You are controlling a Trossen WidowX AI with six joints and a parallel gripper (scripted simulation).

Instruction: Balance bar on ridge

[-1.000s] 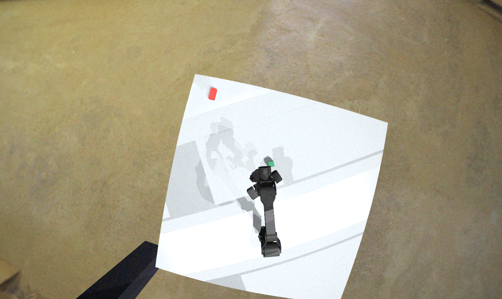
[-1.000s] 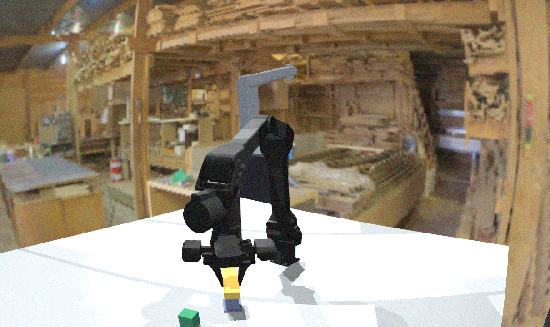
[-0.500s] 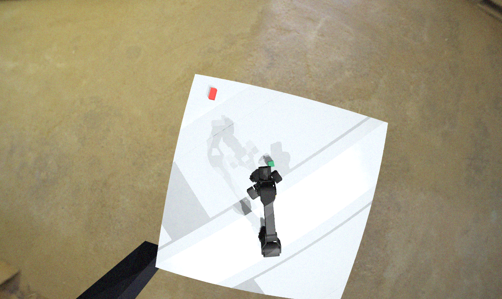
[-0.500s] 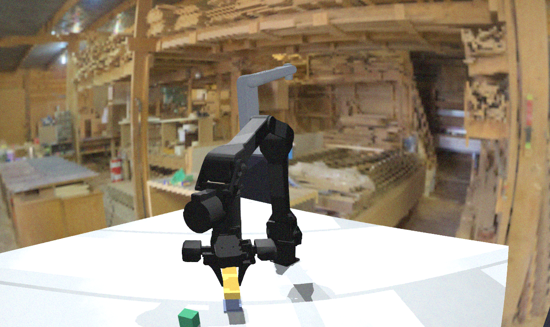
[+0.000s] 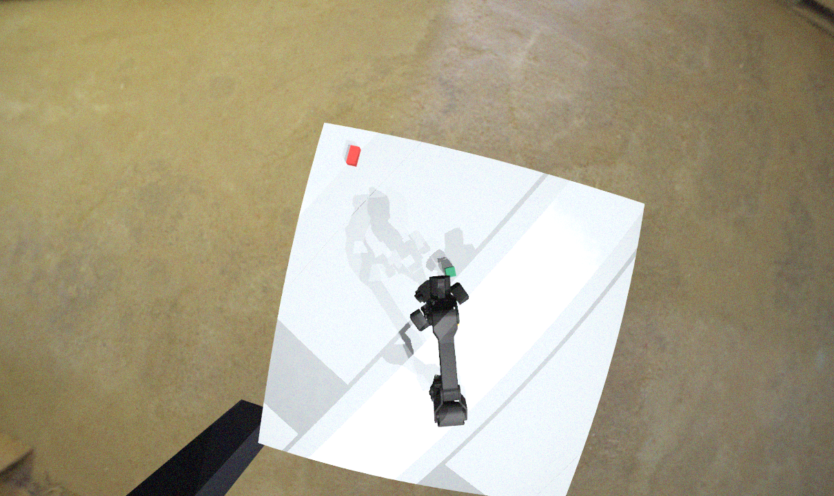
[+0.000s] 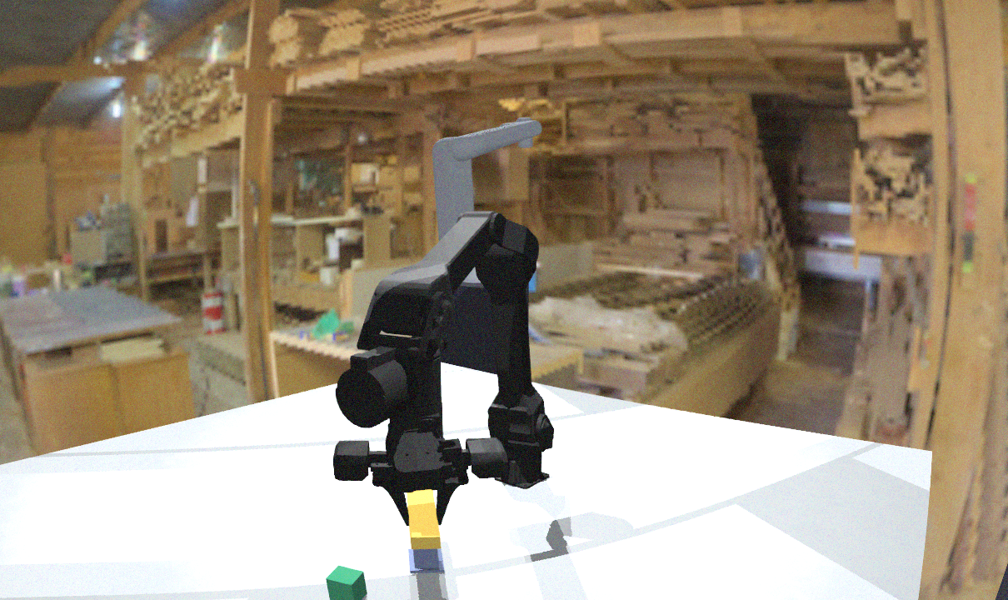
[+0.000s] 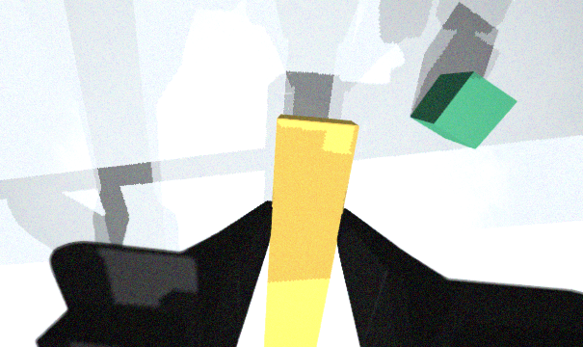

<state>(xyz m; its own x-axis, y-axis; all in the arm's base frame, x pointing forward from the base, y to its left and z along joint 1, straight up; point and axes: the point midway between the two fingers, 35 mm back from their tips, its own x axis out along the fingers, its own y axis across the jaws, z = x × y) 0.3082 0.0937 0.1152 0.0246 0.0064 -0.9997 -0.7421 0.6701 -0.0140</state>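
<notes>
My gripper (image 6: 421, 513) (image 7: 304, 212) is shut on the yellow bar (image 6: 423, 524) (image 7: 310, 183) and grips it across its width. The bar points away from the wrist camera and towards the exterior camera. A small blue-grey ridge block (image 6: 426, 560) stands on the white table (image 5: 531, 395) (image 6: 716, 485) right under the bar. I cannot tell whether the bar touches the ridge or hangs just above it. In the overhead view the wrist (image 5: 440, 289) hides both the bar and the ridge.
A green cube (image 5: 449, 270) (image 6: 346, 583) (image 7: 464, 108) lies on the table close beside the ridge. A red block (image 5: 352, 154) lies near the table's far corner. The arm's base (image 5: 449, 407) stands near the table's front edge.
</notes>
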